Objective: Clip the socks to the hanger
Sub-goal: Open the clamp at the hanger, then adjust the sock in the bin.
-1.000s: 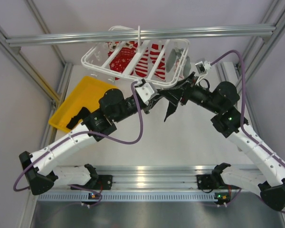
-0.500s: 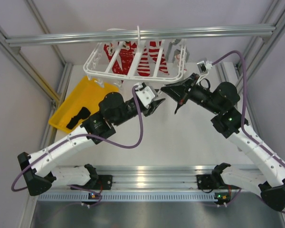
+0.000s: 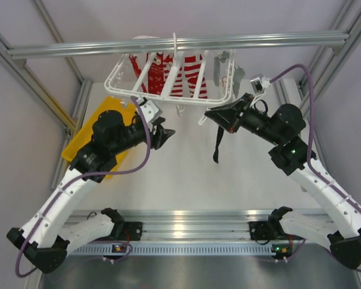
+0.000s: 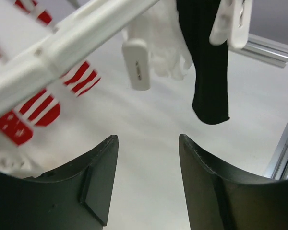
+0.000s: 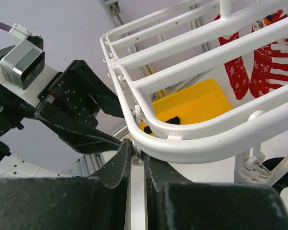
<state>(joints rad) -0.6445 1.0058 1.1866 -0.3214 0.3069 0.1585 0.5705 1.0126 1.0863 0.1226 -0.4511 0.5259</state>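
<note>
Starting at the far left: a yellow tray (image 5: 201,98) sits behind and outboard of the left claw. A second black sock (image 5: 169,120) lies in it, not yet hung.

Left claw (image 3: 166,133): spread wide, holding nothing, hovering above the counter (image 3: 186,180). Up ahead of it is the hanger (image 5: 201,143), hung by its hook from the overhead bar (image 3: 168,44), with red-and-white socks (image 3: 180,75) on it.

Between the two claws, one black sock (image 3: 218,141) dangles limp from a white clip (image 4: 225,24), just below the right claw.

Right claw (image 3: 209,114): pressed nearly together, pinching a thin white strip (image 5: 137,191) right under the hanger's corner rim. It looks like a clip, but I cannot be sure.

Risks, as I judge them:
- The hanger swings free on one hook, so a tug or abrupt release by the right claw could set it rocking and shake the sock out.
- I cannot tell how much fabric the clip bites.
- The left arm, going for the tray sock, could knock the frame.
</note>
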